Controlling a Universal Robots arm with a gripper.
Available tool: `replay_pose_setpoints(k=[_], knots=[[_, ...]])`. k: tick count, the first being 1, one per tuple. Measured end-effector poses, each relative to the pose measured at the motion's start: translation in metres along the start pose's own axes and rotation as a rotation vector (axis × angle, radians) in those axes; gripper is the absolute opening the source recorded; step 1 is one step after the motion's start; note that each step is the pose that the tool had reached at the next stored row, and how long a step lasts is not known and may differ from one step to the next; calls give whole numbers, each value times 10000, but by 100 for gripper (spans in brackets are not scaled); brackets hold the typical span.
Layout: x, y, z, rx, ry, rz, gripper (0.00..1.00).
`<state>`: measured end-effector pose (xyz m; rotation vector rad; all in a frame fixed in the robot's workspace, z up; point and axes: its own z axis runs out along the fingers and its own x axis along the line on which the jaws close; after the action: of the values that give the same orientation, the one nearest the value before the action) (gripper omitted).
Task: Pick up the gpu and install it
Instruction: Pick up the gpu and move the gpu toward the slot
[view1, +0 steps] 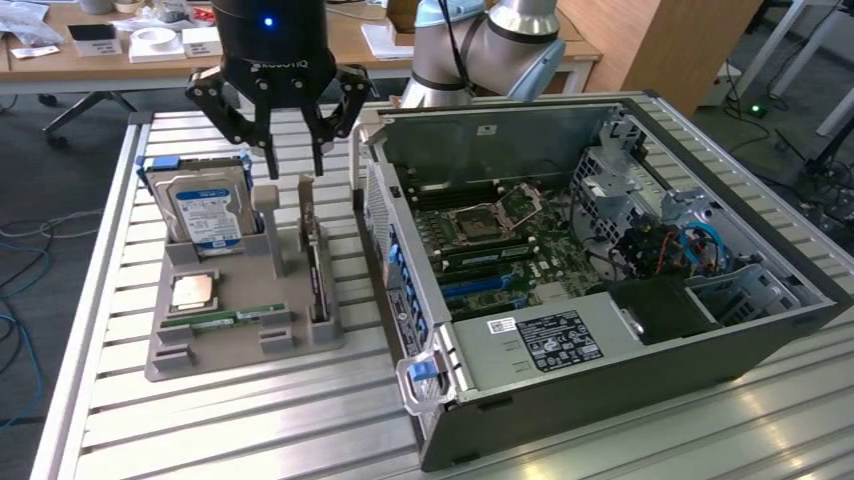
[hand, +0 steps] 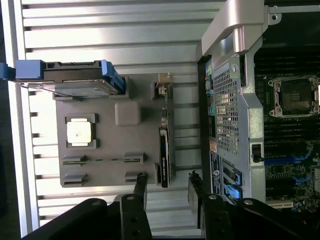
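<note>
While the gripper (view1: 296, 165) hangs spread and empty above the gpu (hand: 164, 150) (upright in its grey tray (view1: 240, 345)), an off-centre descent could strike the card's edge and tip it.

Gpu (view1: 316, 280) on edge in gray holder (view1: 200, 345)

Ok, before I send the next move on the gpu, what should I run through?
1. Gripper open, nothing held: ok.
2. gpu standing on edge in the grey holder: ok.
3. gpu in line with the gap between the fingers in the wrist view: ok.
4. Hard drive apart from the fingers: ok.
5. Computer case side open, motherboard exposed: ok.
6. Blue expansion slots free of obstruction: cannot tell.
</note>
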<state>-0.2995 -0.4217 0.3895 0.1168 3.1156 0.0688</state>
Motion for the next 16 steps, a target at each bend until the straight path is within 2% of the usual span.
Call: replay_pose_setpoints(k=[1, 4, 16], knots=[[0, 0, 0, 0, 0, 0, 47], [0, -1, 8, -1, -1, -1, 47], [4, -9, 224, 1, 1, -1, 47]])
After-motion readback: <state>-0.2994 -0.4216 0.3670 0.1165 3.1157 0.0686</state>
